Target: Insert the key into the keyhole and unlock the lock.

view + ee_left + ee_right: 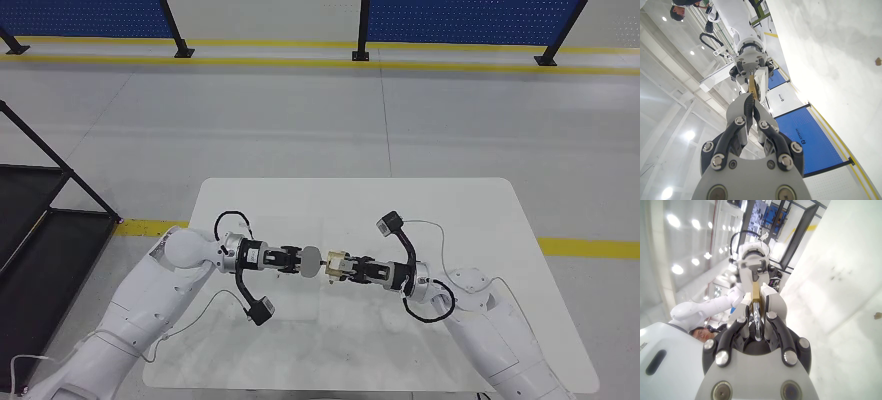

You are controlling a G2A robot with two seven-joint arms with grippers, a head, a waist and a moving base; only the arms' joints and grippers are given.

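Padlock (755,294) of brass, small and rigid, sits clamped in the right gripper (756,291), whose jaws are closed onto its flat sides with the chrome shackle (757,321) pointing back toward the wrist. It is held in the air above the middle of the white surface (450,210), not resting on it. Facing it, the left gripper (752,103) is pinched almost fully together, its ribbed fingers (748,109) pressed on something thin that I take to be the key (753,97), whose tip is right at the lock's far end. Both pieces look hard, metal and light, the padlock the heavier. Smooth brass could slip under a twist, so the broad faces are the sound place to hold the body, and the key wants gripping on its flat head so it turns without rolling. A thin blade may bend or jam if the two are off line. The keyhole is hidden behind the left gripper's fingers, so I cannot tell whether the blade has entered; most of the key is buried between them, and from above the joint is too small to read
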